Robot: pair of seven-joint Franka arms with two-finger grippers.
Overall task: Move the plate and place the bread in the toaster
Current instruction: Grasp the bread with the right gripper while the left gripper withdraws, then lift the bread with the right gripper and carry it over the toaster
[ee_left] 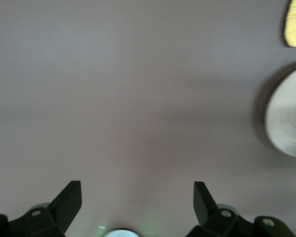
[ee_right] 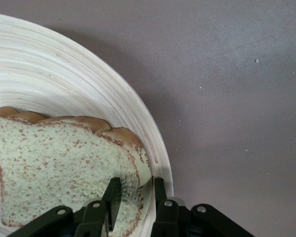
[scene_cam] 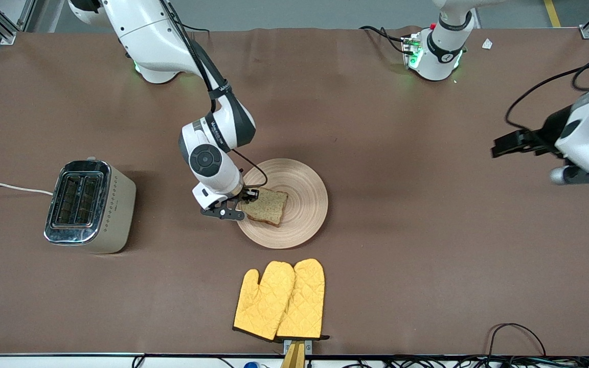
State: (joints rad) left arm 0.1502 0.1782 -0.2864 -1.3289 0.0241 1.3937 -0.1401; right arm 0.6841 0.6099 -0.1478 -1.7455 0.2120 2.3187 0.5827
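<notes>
Closing on the bread [scene_cam: 267,206] edge on the plate [scene_cam: 304,204], the right pincer [ee_right: 134,195] is narrow; toaster [scene_cam: 90,206] slots sit empty; the left pincer [ee_left: 137,197] moves wide open over bare desk [scene_cam: 427,230].

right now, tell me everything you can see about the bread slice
The bread slice is one square piece, speckled brown crumb with a darker crust and a wavy top edge. It lies on the wooden plate, toward the rim at the right arm's end. The right gripper has its fingers straddling one corner edge, one finger on the crumb.
</notes>
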